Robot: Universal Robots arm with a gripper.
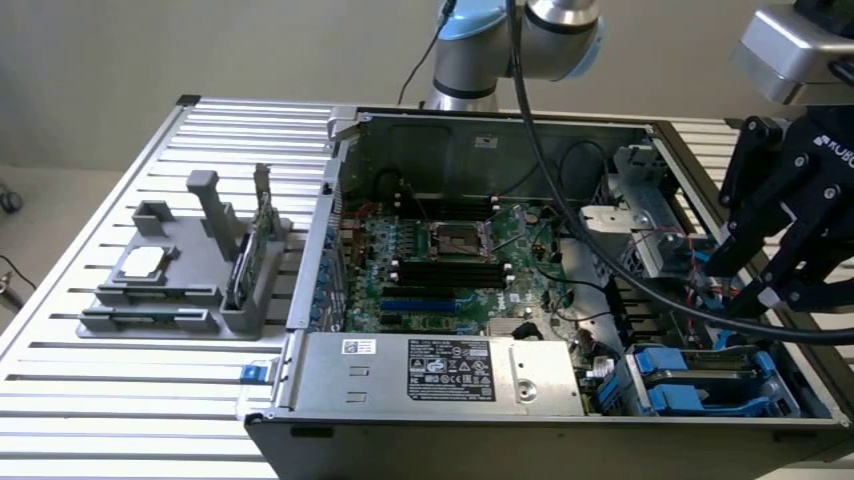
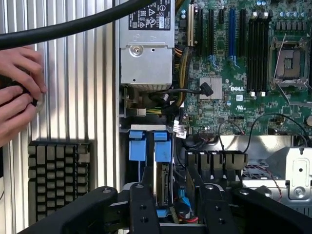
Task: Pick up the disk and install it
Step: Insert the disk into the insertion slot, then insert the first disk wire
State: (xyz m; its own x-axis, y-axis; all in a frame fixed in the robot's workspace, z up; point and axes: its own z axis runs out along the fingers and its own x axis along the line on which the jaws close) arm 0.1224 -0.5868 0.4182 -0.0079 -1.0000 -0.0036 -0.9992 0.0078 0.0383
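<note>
My black gripper (image 1: 767, 292) hangs over the drive-bay corner of the open grey metal computer case (image 1: 534, 445), fingers part open and holding nothing. The silver-grey disk in its blue plastic carrier (image 2: 163, 181) stands edge-on in the bay, just beyond my fingertips and apart from them. One thick black cable (image 2: 73, 27) drapes across the case. I count one grey power supply box (image 1: 441, 372), one green motherboard (image 1: 441, 250), and two blue carrier tabs (image 2: 138, 146) side by side. A person's hand (image 2: 22, 68) rests on the ribbed metal table (image 2: 73, 97).
</note>
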